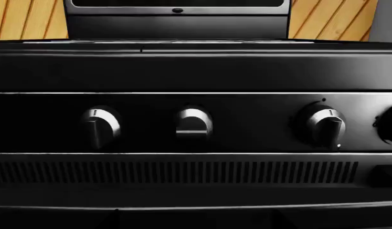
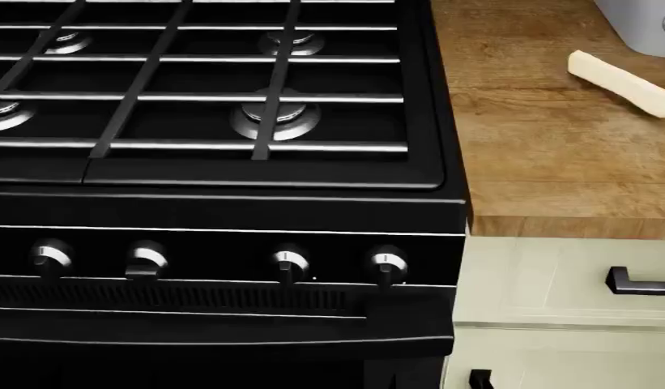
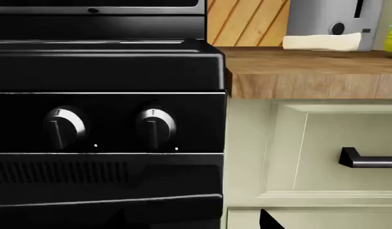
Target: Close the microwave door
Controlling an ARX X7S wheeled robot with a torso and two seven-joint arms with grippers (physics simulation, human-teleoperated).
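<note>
**Ana:** What are the grippers doing?

**Me:** They're open. The fingertips of both grippers show at the bottom edge of the wrist views, spread apart. Both wrist cameras sit low, facing the stove [image 2: 202, 211] front and its knobs [image 1: 192, 125].

**Ana:** And the microwave?

**Me:** Probably that dark appliance [image 1: 176, 16] above the stove, at the back in the left wrist view; only its lower edge shows, so I can't see the door or how far it's swung out.

**Ana:** How will the door handle?

**Me:** I'd expect a light, rigid, hinged panel with a slick face. No need to pinch it; I'd push flat near the free edge, away from the hinge.

**Ana:** Surroundings?

**Me:** Gas burners [image 2: 270, 120] under grates, a wooden worktop [image 2: 548, 154] to the right carrying a pale stick [image 2: 624, 83] and a toaster [image 3: 333, 21], pale green cabinet [image 3: 310, 152] fronts below, and a wood-panelled wall [image 3: 247, 21] behind.
</note>
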